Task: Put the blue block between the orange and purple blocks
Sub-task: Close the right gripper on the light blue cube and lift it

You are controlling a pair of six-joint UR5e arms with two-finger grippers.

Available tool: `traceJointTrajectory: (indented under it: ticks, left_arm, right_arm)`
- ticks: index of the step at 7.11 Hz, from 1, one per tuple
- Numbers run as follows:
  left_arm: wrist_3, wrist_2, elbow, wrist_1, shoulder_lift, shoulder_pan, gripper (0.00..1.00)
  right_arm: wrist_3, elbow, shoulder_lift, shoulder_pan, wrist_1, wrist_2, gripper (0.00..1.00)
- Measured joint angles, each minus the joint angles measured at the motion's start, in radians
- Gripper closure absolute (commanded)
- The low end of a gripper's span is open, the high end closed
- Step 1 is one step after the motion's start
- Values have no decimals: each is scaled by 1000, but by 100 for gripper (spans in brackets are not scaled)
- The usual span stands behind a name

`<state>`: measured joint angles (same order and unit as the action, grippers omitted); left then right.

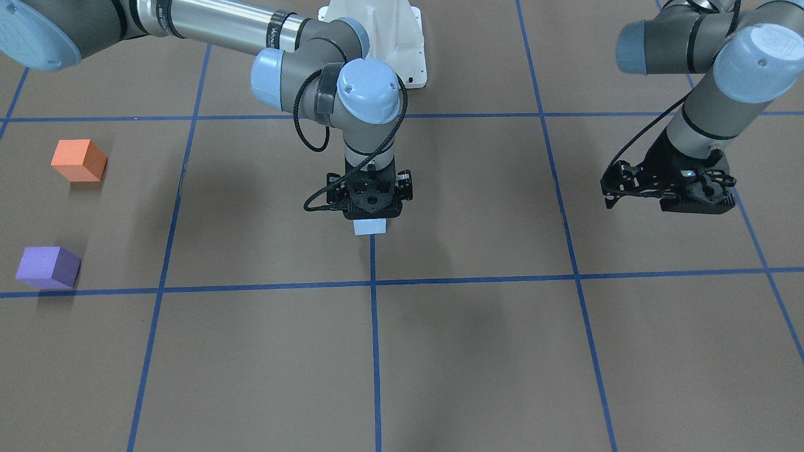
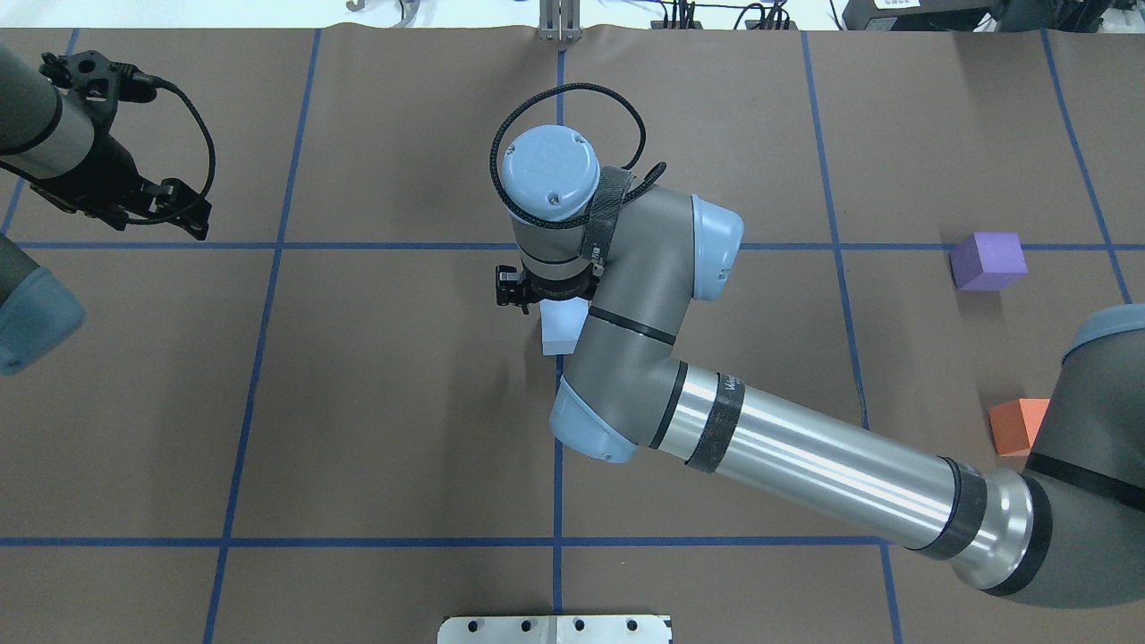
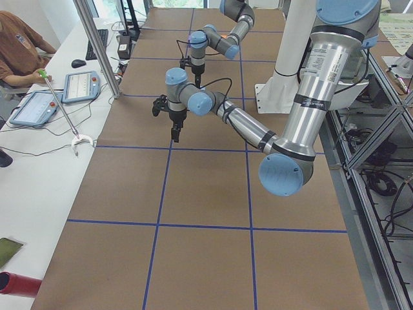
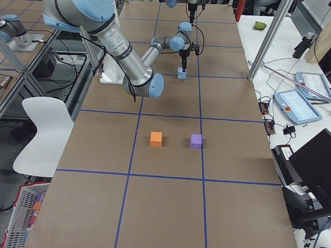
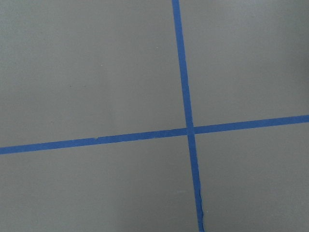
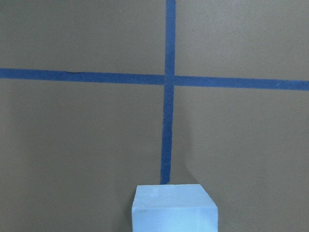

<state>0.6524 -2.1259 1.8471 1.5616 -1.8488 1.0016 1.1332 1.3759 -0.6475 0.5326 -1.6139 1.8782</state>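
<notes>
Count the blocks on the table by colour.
orange block: 1
purple block: 1
blue block: 1
Total: 3

I see open table [image 4: 176, 142] between the orange block [image 4: 156, 138] and the purple block [image 4: 196, 140]. They stand apart, with room for a block their size. From the blue block [image 1: 369, 226] under my right pincer [image 1: 370, 215] across to that gap, the table carries only tape lines. My right arm [image 2: 805, 456] overhangs part of the orange block from overhead. The left pincer [image 2: 183, 213] hangs well apart on the other side.
</notes>
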Motion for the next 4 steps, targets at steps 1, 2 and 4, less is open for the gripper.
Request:
traceJointTrajectory:
  ticks: [1,2,4]
  left_arm:
    - [-4,1,-2,0,3,3,0]
    - [-12,4,-1,1,9,9,0]
    - [-21,7,7,5,29,31,0]
  right_arm:
    - [-2,-15,0,-5,2,-1,0]
    - [-4,-27,-1,-13,5,-7,0]
    - [-5,-65,-4,-27,67,-27,70]
